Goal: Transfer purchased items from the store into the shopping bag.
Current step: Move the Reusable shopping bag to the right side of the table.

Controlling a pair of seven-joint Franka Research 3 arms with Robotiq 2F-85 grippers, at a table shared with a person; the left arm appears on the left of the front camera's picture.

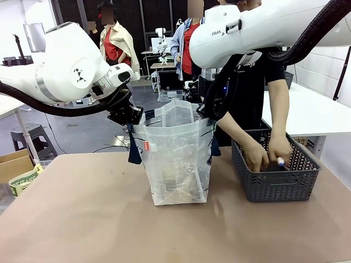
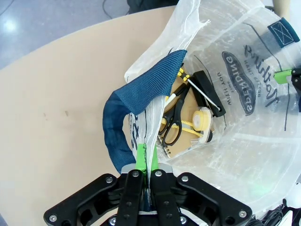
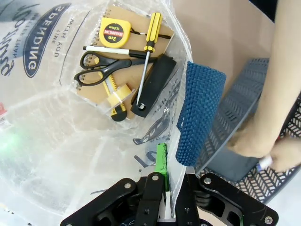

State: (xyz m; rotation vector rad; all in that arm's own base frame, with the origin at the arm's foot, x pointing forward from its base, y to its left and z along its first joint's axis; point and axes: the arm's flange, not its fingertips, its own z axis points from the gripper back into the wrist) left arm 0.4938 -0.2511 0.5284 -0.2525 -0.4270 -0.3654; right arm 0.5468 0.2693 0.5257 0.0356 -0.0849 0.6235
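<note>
Front view: shopping bag (image 1: pixel 175 164) is standing upright mid-bench, its mouth being stretched open from two sides. Left claw (image 2: pixel 145 162) is pinching the rim beside a navy handle (image 2: pixel 141 89), pads together on the plastic. Right claw (image 3: pixel 162 165) is clamping the opposite rim, the side facing the mesh basket (image 1: pixel 274 186).

Purchased items (image 3: pixel 127 61) are lying flat on the bag floor: brown card (image 3: pixel 164 33) underneath, with scissors (image 3: pixel 96 70), tape measure (image 3: pixel 113 32), screwdriver (image 3: pixel 151 33) and black block (image 3: pixel 155 87) on top. Right wrist view is showing the screwdriver's long axis running 12 to 6.

At 3 o'clock from the bag, a person's hand (image 1: pixel 281 150) is reaching into the basket and gripping a white stick with a blue end (image 1: pixel 280 162). The fist is hiding most of it, so its axis is unclear. A second hand (image 1: pixel 255 158) is working beside it.

Judgement: the coming drop is turning on that stick travelling from 3 o'clock toward 9, over the rim the right claw is pinching. The person's hand is far nearer than either claw, and both claws are occupied.

Bench (image 1: pixel 82 219) is looking smooth, tan and level. The basket is sitting near the bag without touching, with open bench lying at 6 and 9 o'clock.
</note>
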